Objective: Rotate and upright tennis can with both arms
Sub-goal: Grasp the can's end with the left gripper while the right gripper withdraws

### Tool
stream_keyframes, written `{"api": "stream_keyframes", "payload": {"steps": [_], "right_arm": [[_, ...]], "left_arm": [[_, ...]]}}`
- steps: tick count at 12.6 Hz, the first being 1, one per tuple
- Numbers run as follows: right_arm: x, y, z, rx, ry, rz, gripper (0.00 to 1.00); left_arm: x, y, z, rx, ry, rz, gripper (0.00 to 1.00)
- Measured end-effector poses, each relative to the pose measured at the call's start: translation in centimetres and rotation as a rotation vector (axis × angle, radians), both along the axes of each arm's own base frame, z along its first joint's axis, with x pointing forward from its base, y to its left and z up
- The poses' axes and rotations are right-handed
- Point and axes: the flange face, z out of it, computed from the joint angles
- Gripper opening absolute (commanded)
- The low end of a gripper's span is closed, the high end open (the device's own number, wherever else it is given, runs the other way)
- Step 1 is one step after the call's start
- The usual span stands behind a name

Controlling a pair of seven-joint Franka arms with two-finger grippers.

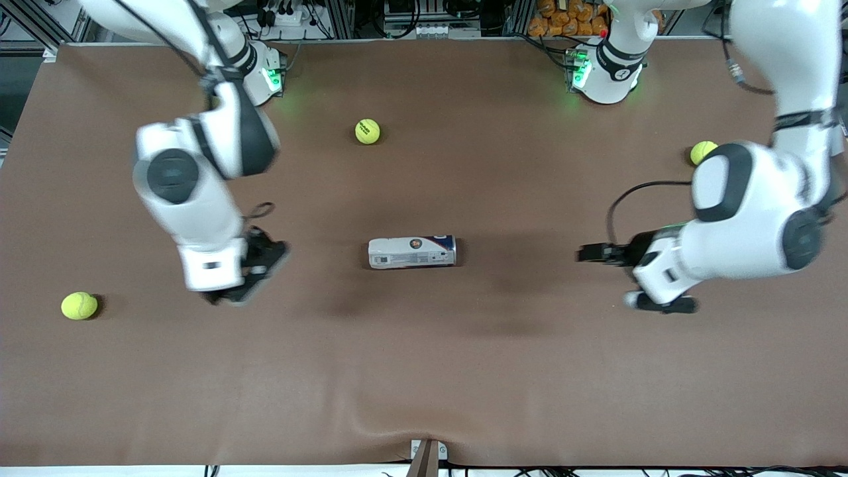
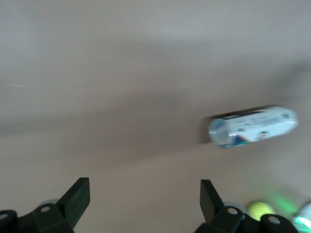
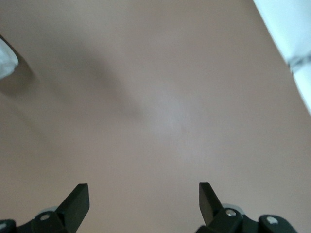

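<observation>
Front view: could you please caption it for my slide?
Tennis can lies sideways between open left claw and right claw.

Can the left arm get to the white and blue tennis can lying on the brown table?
Probably yes. The white and blue tennis can lies on its side, with only bare brown table between it and the open left gripper, which points toward it.

brown table (image 1: 424,371), cluttered equipment rack (image 1: 411,16)
</observation>
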Motion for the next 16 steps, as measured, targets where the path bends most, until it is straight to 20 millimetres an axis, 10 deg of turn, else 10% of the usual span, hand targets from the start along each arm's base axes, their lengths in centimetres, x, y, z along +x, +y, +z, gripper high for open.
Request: {"api": "stream_keyframes", "payload": {"steps": [5, 12, 16], "right_arm": [[-1.9, -11.1, 3.2, 0.017, 0.119, -0.329, 1.00], [-6.1, -17.2, 6.0, 0.096, 0.145, -0.717, 1.00], [-8.5, -20.7, 11.2, 0.125, 0.113, -0.913, 1.00]], "left_arm": [[-1.4, -3.7, -8.2, -0.239, 0.131, 0.200, 1.00], [-7.6, -9.3, -17.7, -0.536, 0.154, 0.351, 1.00], [-11.0, -10.5, -22.4, -0.639, 0.154, 0.389, 1.00]]}}
